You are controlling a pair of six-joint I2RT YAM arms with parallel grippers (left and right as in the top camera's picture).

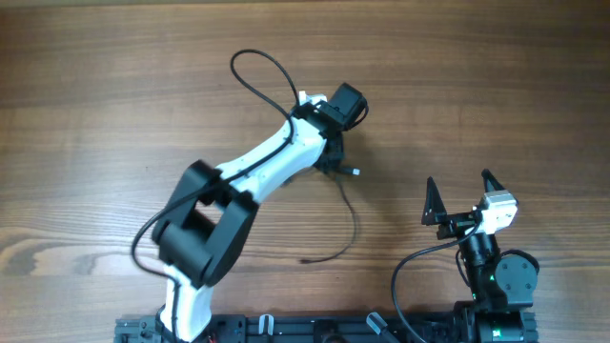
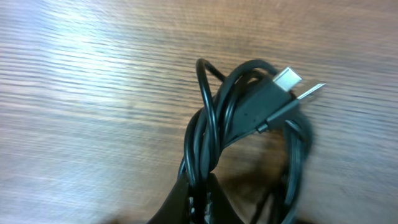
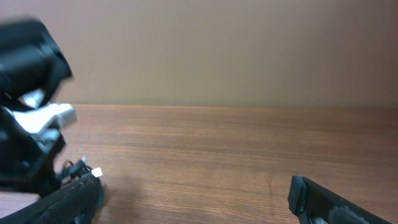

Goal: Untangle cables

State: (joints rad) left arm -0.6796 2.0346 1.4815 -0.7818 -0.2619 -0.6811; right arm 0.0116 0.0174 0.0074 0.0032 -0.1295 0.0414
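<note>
Cables (image 2: 249,118) sit bunched in a knot of black loops right at the left tool (image 2: 200,190), and we see that tool closed together on them. In the left wrist view several strands run side by side down into the dark fingers (image 2: 174,210) and are pinched there. Beyond the left tool the loops cross over one another, and two plugs (image 2: 287,78) with bright metal tips stick out of the far side of the bunch, close together. Whether the bunch rests on the bench (image 1: 114,114) or hangs a little off it, we cannot tell.

From overhead the left tool is mostly hidden under its own wrist. The bunch shows as a dark clump just beneath it, with one metal tip poking out to the right. A single thin strand (image 1: 354,221) leaves the clump, curves away from the left tool toward the robot's base and ends loose on the wood.

The right tool (image 1: 460,191) is well apart from the left tool, to its right and nearer the base. Its jaws stand wide apart with nothing between them, and it touches no cable. In the right wrist view we look along the bench toward the left tool, where a small pale plug tip shows beside the left arm.
</note>
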